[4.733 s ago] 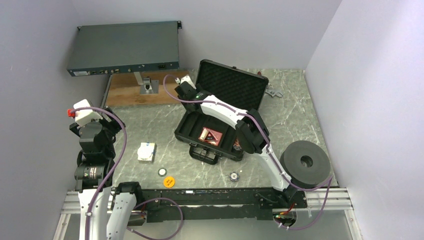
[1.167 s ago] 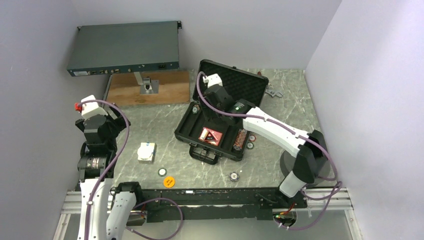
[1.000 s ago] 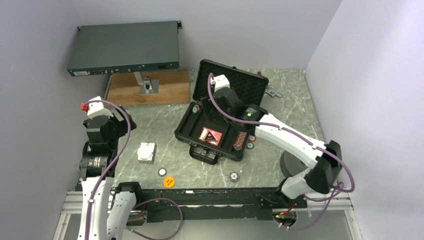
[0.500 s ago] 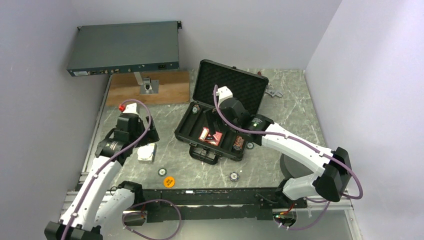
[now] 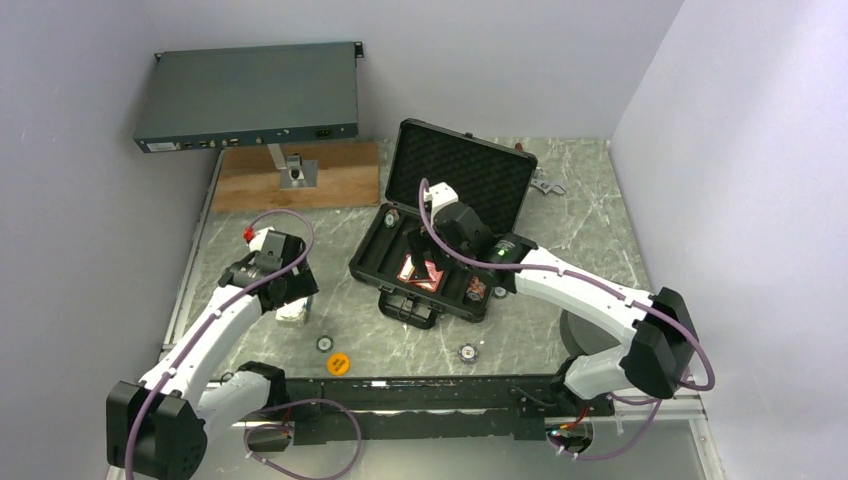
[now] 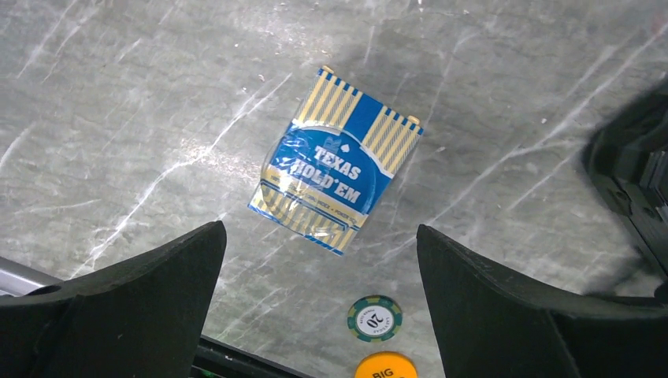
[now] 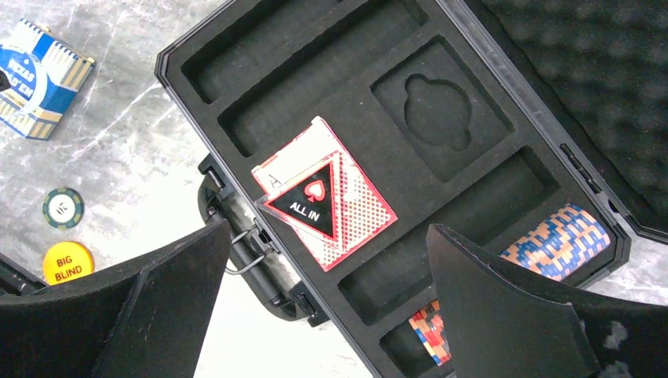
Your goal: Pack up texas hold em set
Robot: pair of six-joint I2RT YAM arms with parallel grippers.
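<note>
Deck (image 6: 337, 183) seemingly clear of case (image 7: 362, 75) edge

1. Top view: lit brightly and evenly from overhead, with diffuse light and only faint, soft shadows close under the arms.
2. Reads sharp across the marble table (image 5: 580, 200); loses detail in the black case (image 5: 455, 175) at 12 o'clock.
3. Left wrist view: shows white glare on the wrap of the blue card deck (image 6: 337, 161) toward its 9 o'clock side, and sheen on the marble there.
4. Renders that deck crisp; blurs the left gripper's fingers (image 6: 118, 307) at 7 and 5 o'clock.
5. Right wrist view: sharp on the red deck (image 7: 324, 193); washes the table near white at 6 o'clock; softens the right gripper's fingers (image 7: 118, 315).
</note>
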